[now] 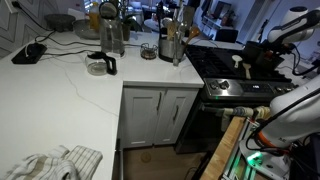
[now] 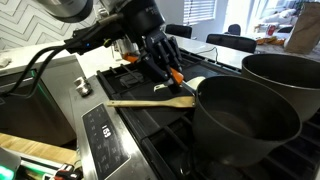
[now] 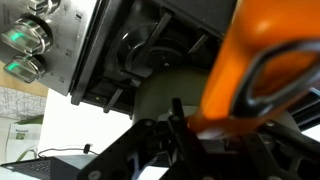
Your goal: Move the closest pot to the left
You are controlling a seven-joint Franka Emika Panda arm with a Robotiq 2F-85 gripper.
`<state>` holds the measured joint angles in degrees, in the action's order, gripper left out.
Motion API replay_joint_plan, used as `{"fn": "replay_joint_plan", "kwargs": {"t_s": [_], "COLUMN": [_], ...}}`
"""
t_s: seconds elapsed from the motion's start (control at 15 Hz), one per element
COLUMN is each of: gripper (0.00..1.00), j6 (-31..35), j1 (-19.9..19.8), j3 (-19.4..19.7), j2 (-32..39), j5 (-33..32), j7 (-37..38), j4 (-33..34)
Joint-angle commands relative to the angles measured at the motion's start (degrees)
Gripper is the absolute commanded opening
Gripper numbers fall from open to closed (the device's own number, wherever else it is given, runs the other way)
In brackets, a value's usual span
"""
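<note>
Stove (image 2: 150, 125); dark pot (image 2: 240, 120), empty

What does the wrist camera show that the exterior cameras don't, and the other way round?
Closer in the wrist view: green-lit knobs on a steel panel. Only exterior: the rear pot, a wooden spatula, and in an exterior view a jug and a towel. Shared: the pincer and an orange object by it.

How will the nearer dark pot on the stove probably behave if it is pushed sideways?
The pot looks wide, so it probably slides rather than tips. It seems empty, so likely light. The grate under it may catch its base.
</note>
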<state>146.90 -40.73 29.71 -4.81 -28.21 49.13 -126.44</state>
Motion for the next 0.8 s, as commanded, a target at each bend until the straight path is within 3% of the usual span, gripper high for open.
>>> {"fn": "replay_joint_plan", "kwargs": {"t_s": [0.0,0.4,0.73], "gripper": [0.08,0.08,0.08], "j6": [1.7,2.1,3.1], "j1": [-1.7,-4.6,-5.2], "j3": [-1.4,-4.6,-8.3], "j2": [-5.2,-10.2,-20.0], "j5": [-4.2,-9.4,-11.0], "j7": [0.4,0.1,-8.1], "j4": [-2.4,-5.5,-13.9]}}
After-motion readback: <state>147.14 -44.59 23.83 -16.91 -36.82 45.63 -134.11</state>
